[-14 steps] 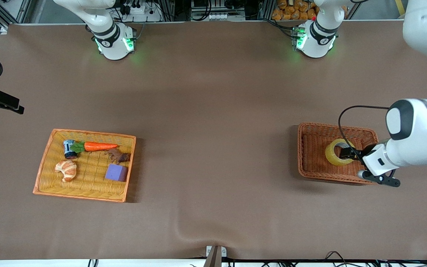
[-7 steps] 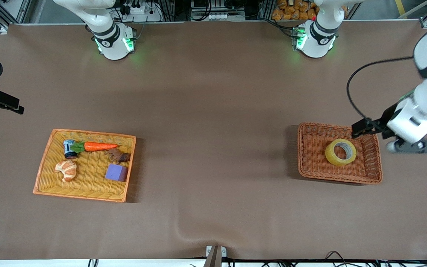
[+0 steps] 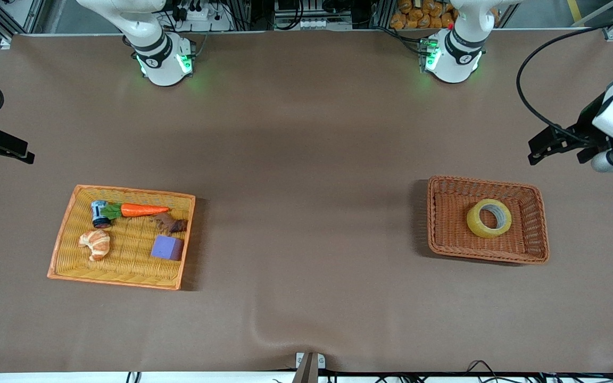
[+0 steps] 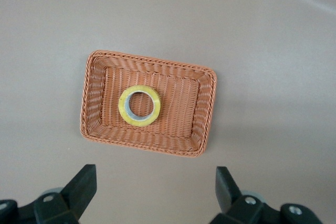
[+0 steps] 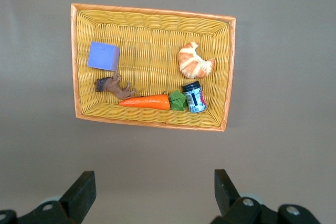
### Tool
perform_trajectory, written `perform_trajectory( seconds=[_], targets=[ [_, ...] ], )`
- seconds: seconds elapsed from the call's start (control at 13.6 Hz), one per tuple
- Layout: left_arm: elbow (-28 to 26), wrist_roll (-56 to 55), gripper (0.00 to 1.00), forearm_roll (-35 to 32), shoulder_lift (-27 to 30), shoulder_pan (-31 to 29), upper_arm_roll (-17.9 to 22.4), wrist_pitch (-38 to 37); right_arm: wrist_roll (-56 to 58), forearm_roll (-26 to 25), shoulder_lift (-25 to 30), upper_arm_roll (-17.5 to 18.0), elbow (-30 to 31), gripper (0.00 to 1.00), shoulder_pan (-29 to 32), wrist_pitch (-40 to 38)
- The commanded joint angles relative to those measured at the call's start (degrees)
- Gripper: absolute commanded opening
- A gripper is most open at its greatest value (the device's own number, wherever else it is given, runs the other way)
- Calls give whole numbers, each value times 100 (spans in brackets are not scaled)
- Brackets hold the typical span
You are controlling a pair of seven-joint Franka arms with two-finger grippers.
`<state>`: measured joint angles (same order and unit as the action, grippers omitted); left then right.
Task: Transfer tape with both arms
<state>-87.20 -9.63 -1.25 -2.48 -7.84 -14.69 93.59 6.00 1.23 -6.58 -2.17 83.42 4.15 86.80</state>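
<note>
My left gripper (image 3: 543, 145) hangs with its jaws spread wide and empty above bare table near the brown wicker basket (image 3: 534, 192), off its rim toward the left arm's end of the table. Its wrist camera looks straight down on that basket (image 4: 205, 103), the two black fingertips (image 4: 81, 187) framing it. The tape (image 3: 489, 218), a yellow ring with a pale core, lies flat on the basket's floor (image 4: 139, 105), touched by nothing. My right gripper (image 5: 155, 192) also has its jaws apart, holding nothing, above bare table beside the yellow tray (image 5: 152, 19), well away from the basket. In that tray (image 3: 67, 213) lie a carrot (image 3: 144, 210), croissant (image 3: 95, 243), purple block (image 3: 167, 248), small can (image 3: 98, 213) and brown figure (image 3: 170, 224).
</note>
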Motion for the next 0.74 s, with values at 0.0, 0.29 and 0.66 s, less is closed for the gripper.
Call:
perform_trajectory(
  seconds=[0.0,0.29,0.66],
  targets=[
    [-122,-311,100,-42,178,502,571,-235,32,18,-54,59,-115,100,86,-40],
    [-87,-250,100,-51,240,442,529,-394,24,18,-54,59,-115,100,86,-40],
    [-69,-215,100,-33,240,433,529,-394,24,18,-54,59,-115,100,86,-40]
  ],
)
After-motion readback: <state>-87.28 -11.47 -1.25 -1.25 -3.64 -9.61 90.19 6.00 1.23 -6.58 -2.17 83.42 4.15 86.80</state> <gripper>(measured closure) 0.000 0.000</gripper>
